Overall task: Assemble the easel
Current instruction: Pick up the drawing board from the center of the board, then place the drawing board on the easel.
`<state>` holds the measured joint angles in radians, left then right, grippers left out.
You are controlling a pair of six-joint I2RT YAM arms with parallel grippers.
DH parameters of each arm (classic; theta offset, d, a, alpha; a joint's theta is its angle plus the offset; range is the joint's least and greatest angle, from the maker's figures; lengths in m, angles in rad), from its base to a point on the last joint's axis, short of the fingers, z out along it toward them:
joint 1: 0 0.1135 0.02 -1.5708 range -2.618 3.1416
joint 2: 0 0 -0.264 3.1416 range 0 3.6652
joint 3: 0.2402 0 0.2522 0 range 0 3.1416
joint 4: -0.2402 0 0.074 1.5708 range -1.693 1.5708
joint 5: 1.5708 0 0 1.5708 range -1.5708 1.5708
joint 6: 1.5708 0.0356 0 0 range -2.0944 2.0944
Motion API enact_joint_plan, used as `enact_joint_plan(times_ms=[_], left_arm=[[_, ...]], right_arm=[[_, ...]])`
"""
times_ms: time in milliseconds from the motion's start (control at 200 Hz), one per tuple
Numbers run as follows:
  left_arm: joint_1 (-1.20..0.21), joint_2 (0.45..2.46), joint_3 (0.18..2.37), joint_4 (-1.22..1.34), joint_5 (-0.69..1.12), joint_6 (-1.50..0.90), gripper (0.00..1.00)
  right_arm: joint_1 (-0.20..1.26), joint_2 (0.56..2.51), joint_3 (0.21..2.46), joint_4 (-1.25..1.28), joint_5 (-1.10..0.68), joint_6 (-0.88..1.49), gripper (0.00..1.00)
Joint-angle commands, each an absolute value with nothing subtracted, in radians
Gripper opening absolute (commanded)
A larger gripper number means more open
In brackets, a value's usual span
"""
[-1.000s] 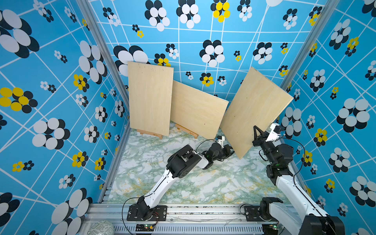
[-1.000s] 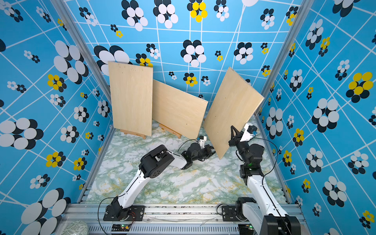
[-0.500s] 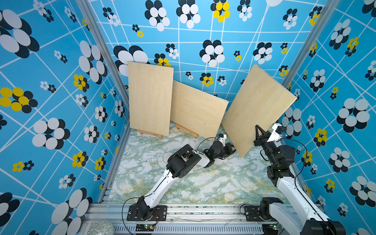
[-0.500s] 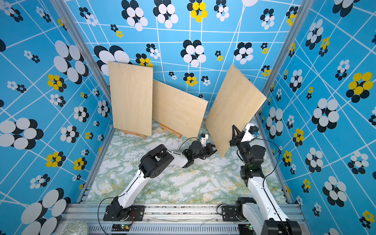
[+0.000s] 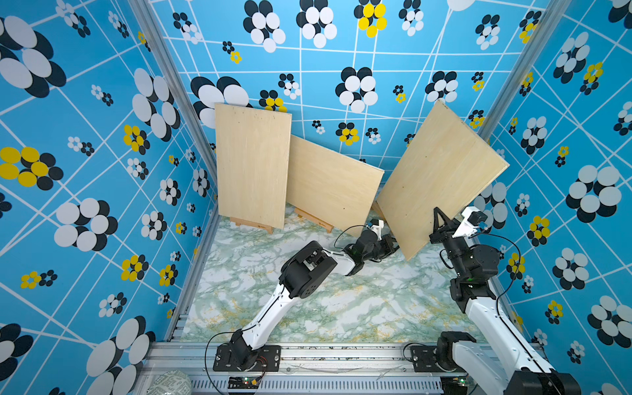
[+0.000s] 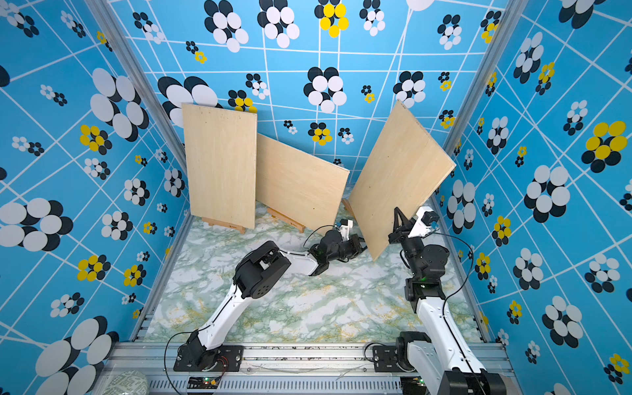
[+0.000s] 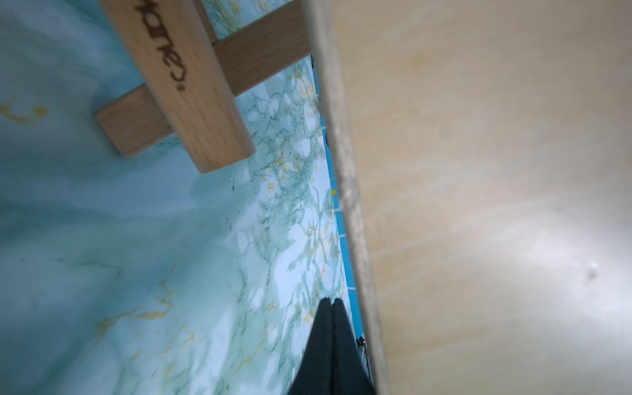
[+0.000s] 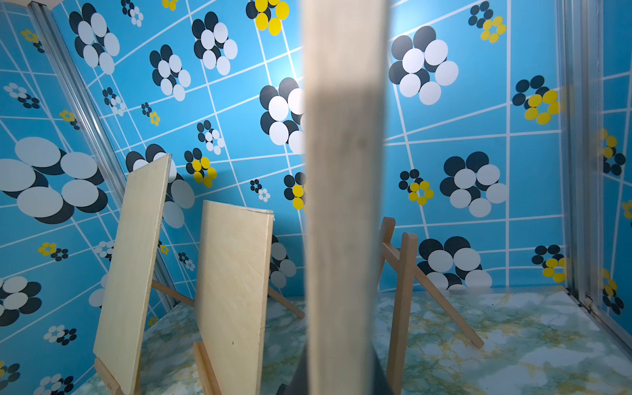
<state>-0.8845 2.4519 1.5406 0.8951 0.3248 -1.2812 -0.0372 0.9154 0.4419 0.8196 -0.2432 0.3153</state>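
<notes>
My right gripper (image 5: 440, 224) (image 6: 398, 224) is shut on the lower right edge of a plain plywood board (image 5: 441, 171) (image 6: 400, 171), which hangs tilted above the table. In the right wrist view the board's edge (image 8: 343, 171) runs up the middle with my right gripper (image 8: 342, 379) clamped round it. My left gripper (image 5: 393, 247) (image 7: 331, 301) is shut and holds nothing. It lies low beside the board's (image 7: 496, 171) bottom corner. A bare wooden easel (image 8: 403, 290) (image 7: 191, 85) stands just behind the held board, and only a sliver of it (image 5: 378, 208) shows from above.
Two more boards lean on easels at the back: an upright one (image 5: 253, 164) at the left corner and a tilted one (image 5: 331, 184) in the middle. Patterned blue walls (image 5: 102, 171) close in three sides. The marbled tabletop (image 5: 342, 301) lies in front.
The right gripper has carried the board slightly up and to the right. The left gripper has crept a little towards the back, staying shut by the board's bottom corner.
</notes>
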Motion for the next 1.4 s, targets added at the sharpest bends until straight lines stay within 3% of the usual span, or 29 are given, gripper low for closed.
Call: enact_joint_plan(times_ms=[0, 1394], left_arm=[[-0.885, 2.441, 1.638, 1.037, 0.350, -1.255, 0.00], [-0.870, 2.545, 1.661, 1.112, 0.345, -1.371, 0.01]], right_arm=[[-0.034, 0.926, 0.500, 0.915, -0.329, 0.358, 0.00], [-0.045, 1.150, 0.677, 0.789, -0.395, 0.264, 0.00]])
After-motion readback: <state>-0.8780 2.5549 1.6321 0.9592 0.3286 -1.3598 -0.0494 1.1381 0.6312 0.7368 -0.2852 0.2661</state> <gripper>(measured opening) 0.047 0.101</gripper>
